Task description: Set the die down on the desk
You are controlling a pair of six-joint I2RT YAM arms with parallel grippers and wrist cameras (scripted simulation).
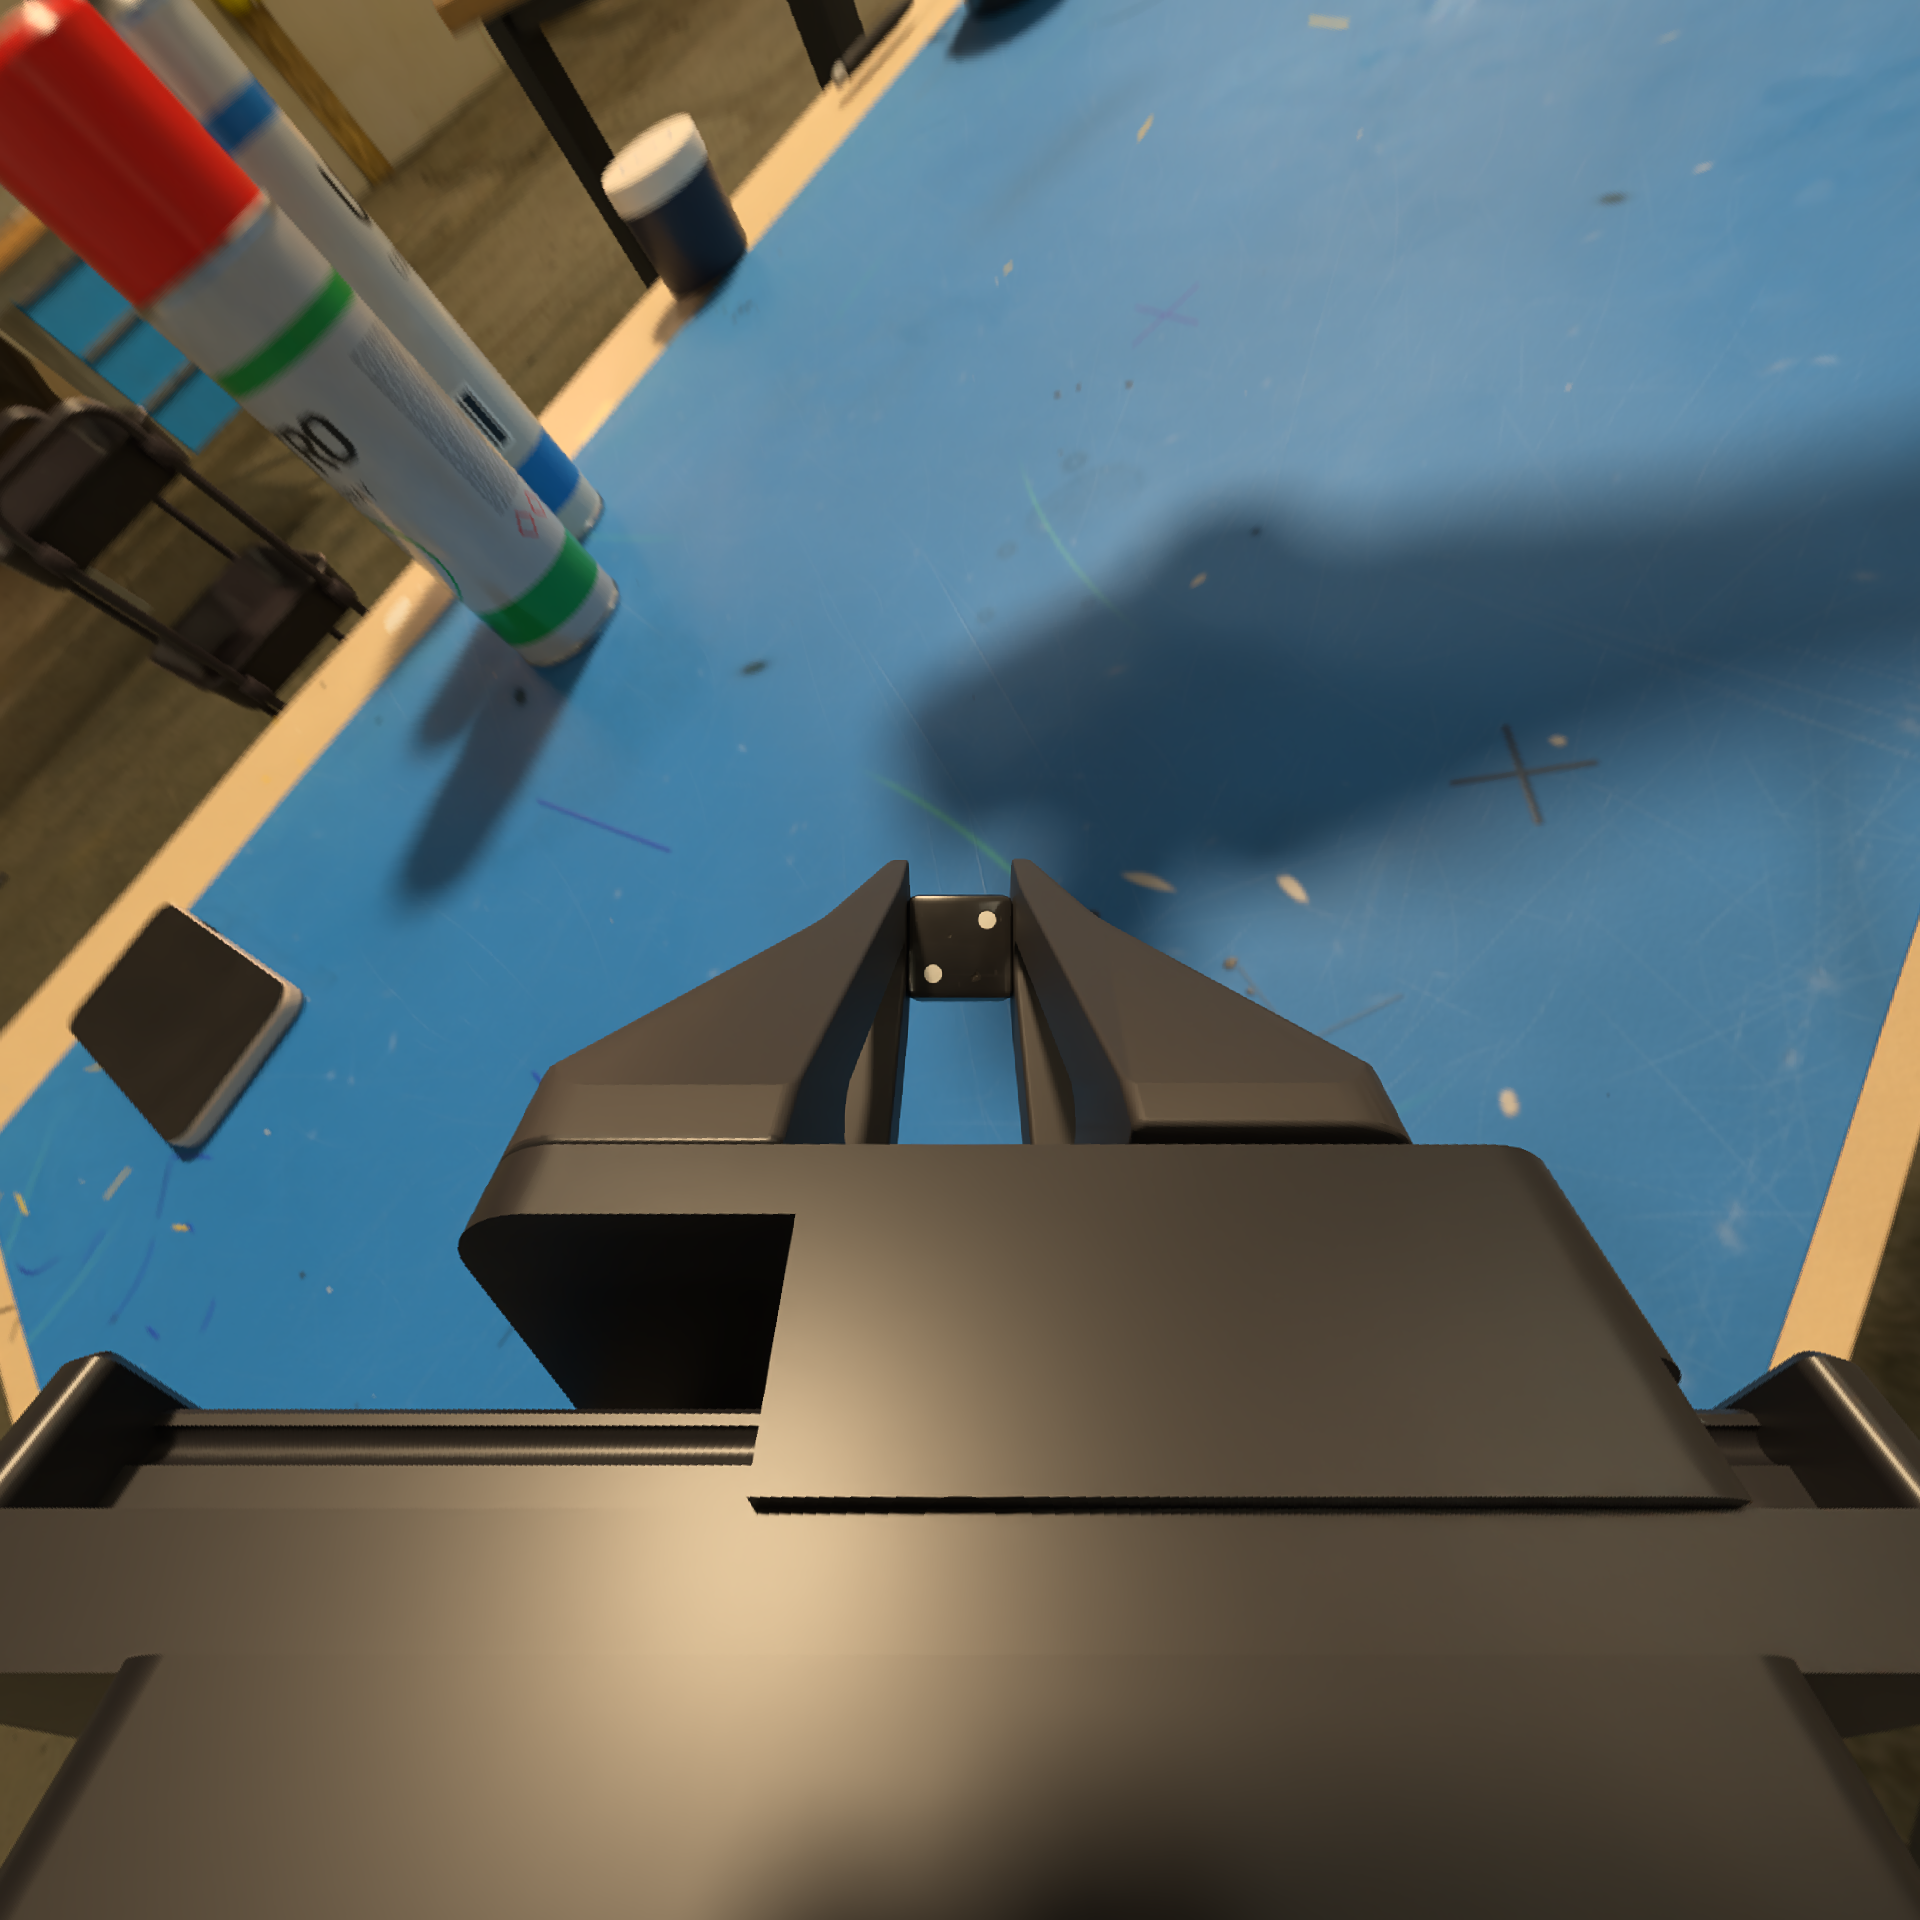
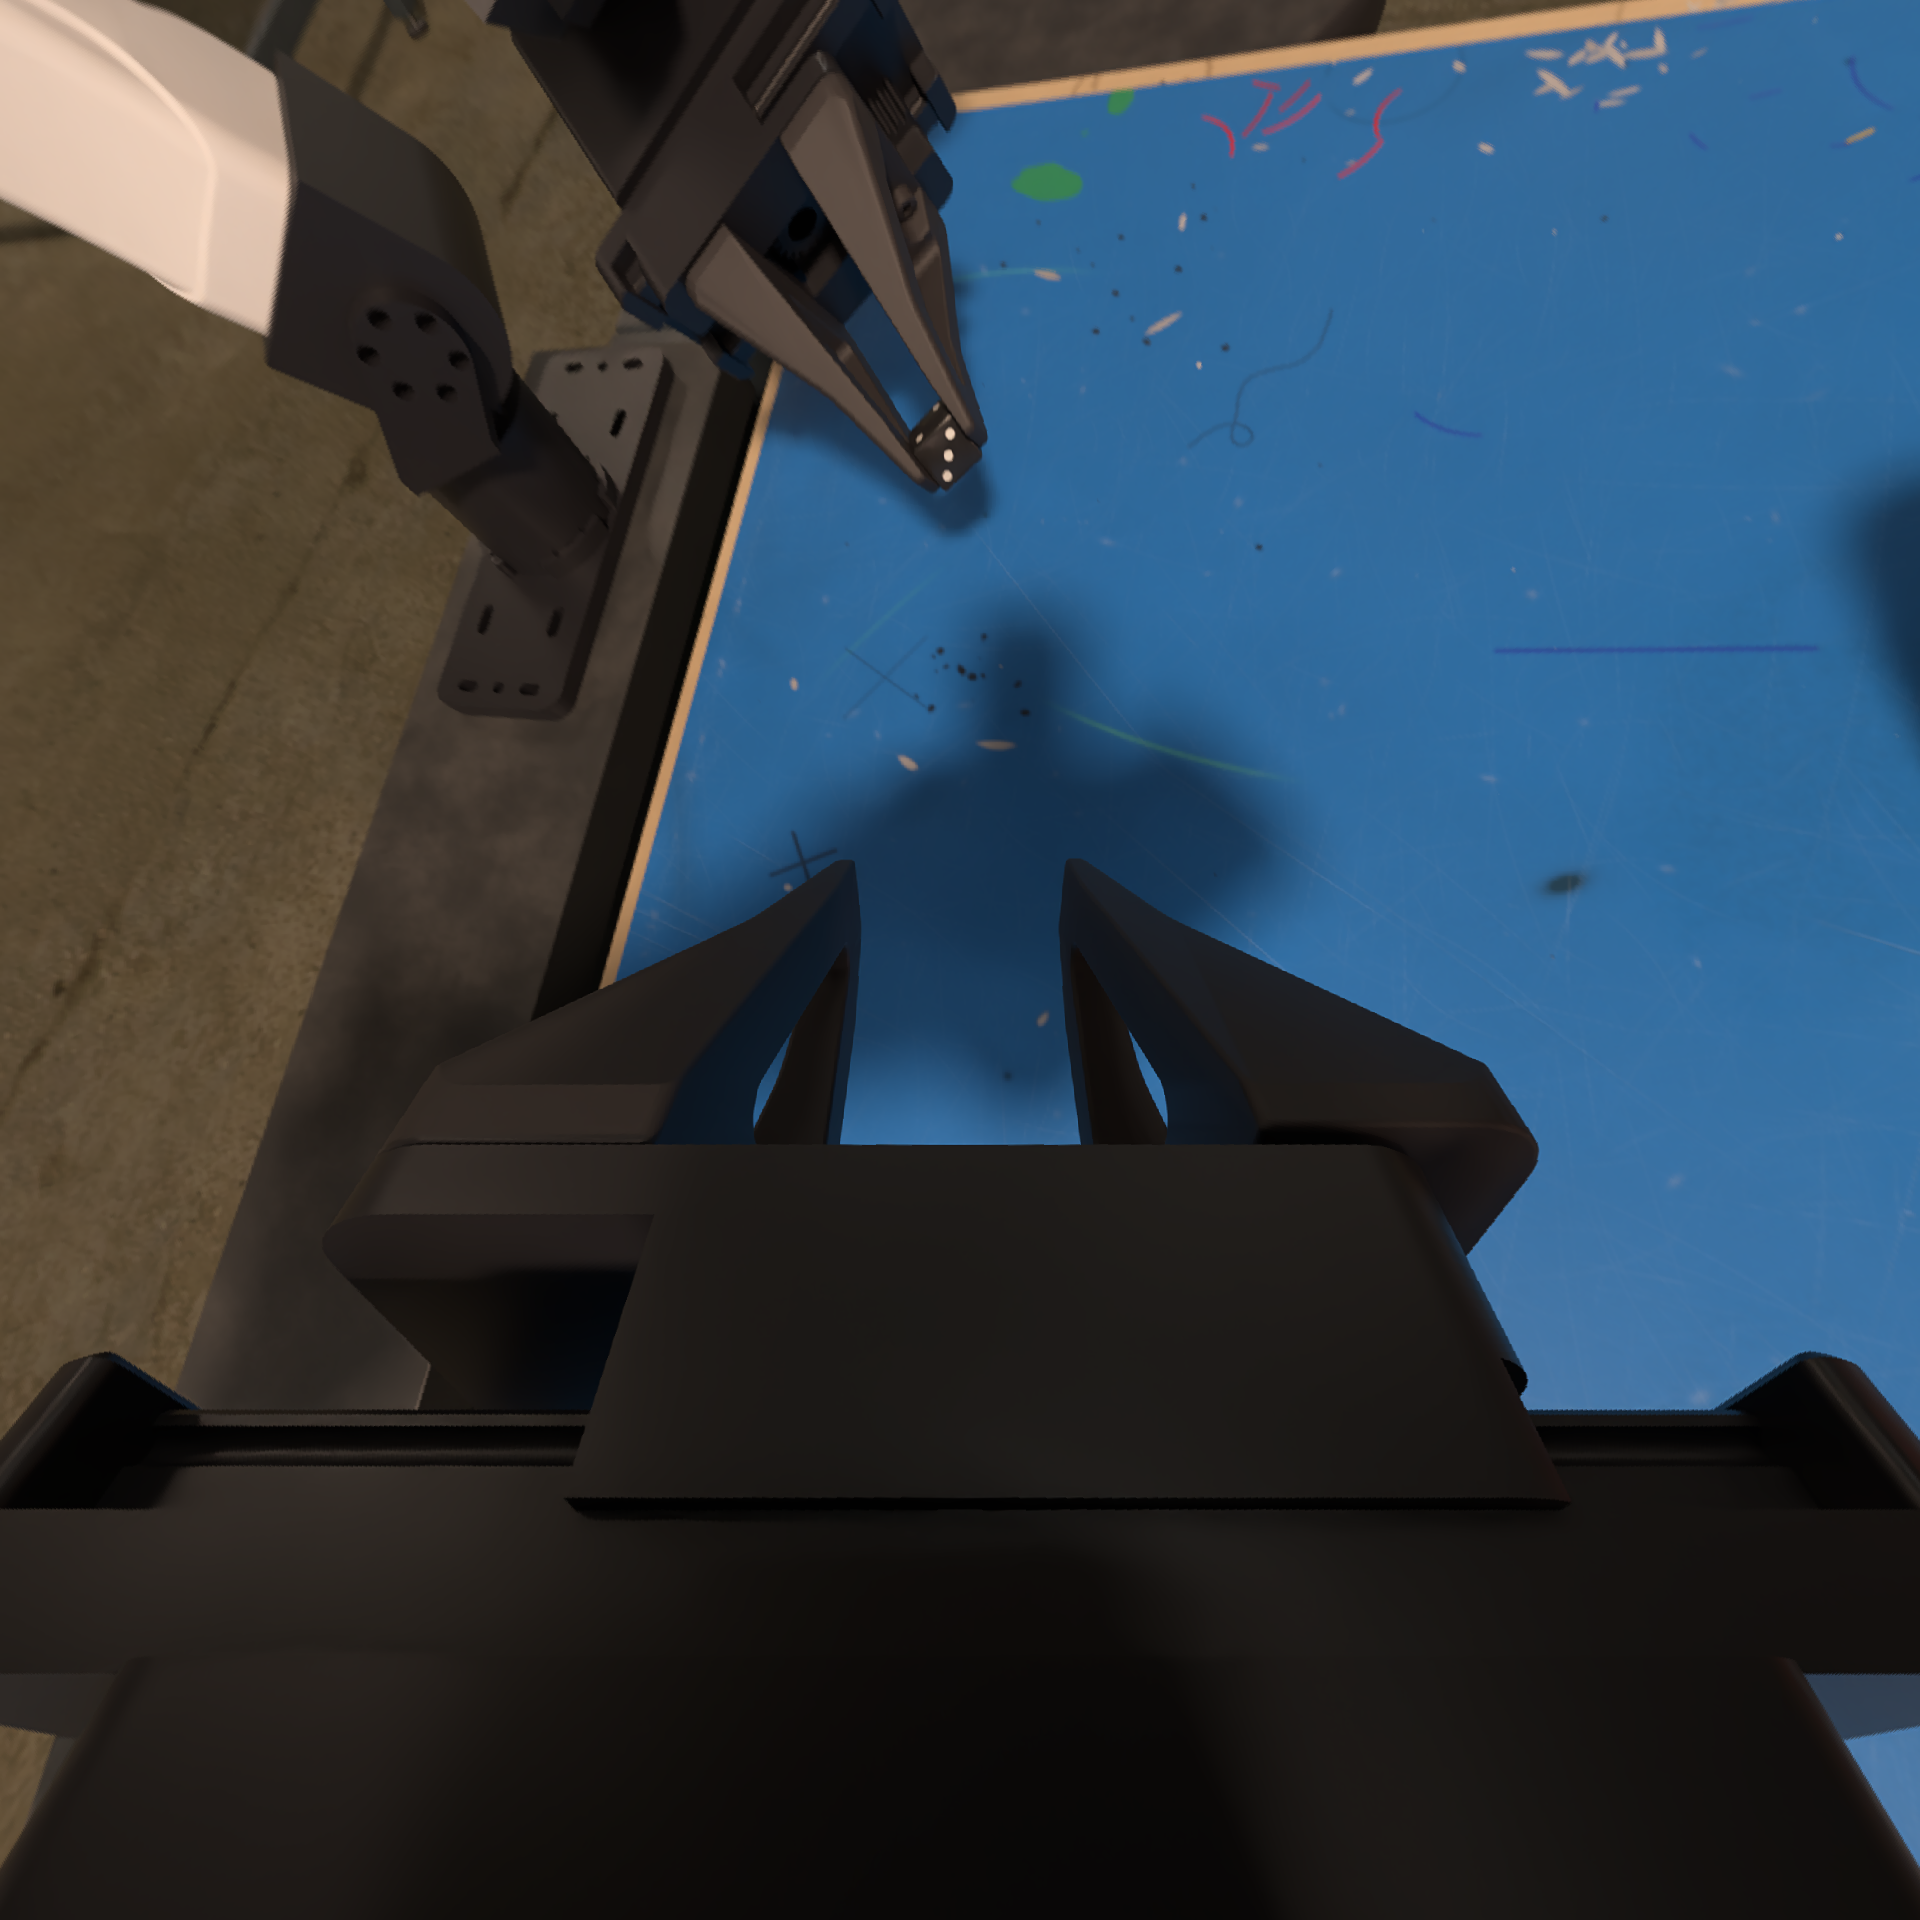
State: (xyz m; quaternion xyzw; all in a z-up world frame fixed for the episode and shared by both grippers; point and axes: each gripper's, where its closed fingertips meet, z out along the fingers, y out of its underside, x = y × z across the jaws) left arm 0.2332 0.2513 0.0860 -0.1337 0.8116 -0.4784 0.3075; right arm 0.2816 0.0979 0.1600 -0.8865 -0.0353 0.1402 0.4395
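The left claw [image 1: 960, 883] is clenched on the die [image 1: 960, 948], a small black cube with white pips pinched squarely between the two fingertips, its two-pip face turned toward the wrist camera. From the right wrist view the same die [image 2: 943, 449] sits at the very tip of that claw [image 2: 948, 457], close above the blue surface [image 2: 1351, 582] with its shadow lying just beside it, so it looks low but I cannot tell whether it is touching down. The right claw [image 2: 958, 883] is released, its fingers well apart with nothing between them, hanging over a bare patch of the surface near its edge. The step in hand, as I judge it, is the final lowering before letting go: the die is carried, not yet set down. The next move calls for easing the left claw straight down until the die's underside rests flat, then parting the fingers evenly so it neither tips nor rolls. Farther off in the left wrist view, a dark flat square pad [image 1: 187, 1023] lies near the left edge, two tall white tubes [image 1: 416, 457] stand together beyond it, and a dark jar with a white lid [image 1: 675, 203] sits by the far edge, all well apart from the drop spot.
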